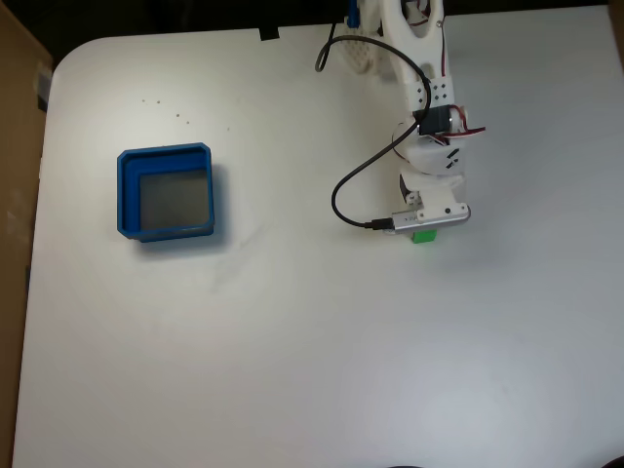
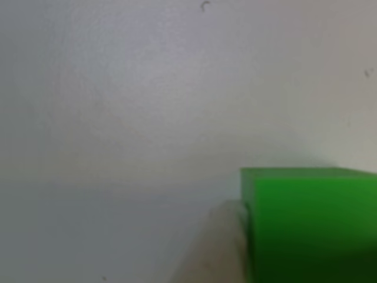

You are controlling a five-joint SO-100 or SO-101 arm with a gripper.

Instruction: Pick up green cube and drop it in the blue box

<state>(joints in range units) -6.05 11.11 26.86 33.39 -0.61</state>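
In the fixed view the white arm reaches down from the top edge. Its gripper (image 1: 425,230) hangs directly over the green cube (image 1: 423,237), and only the cube's lower edge peeks out from under the wrist. The other view is close up: the green cube (image 2: 309,227) fills the lower right, resting on the white table. One pale fingertip (image 2: 215,247) lies against the cube's left face, while the second finger is out of frame. The blue box (image 1: 125,195), a shallow tray with a grey floor, sits far to the left of the gripper.
A black cable (image 1: 341,195) loops off the wrist to the left. A brown surface (image 1: 15,146) borders the white table (image 1: 292,341) on the left. Small dark specks (image 1: 161,107) dot the table above the box.
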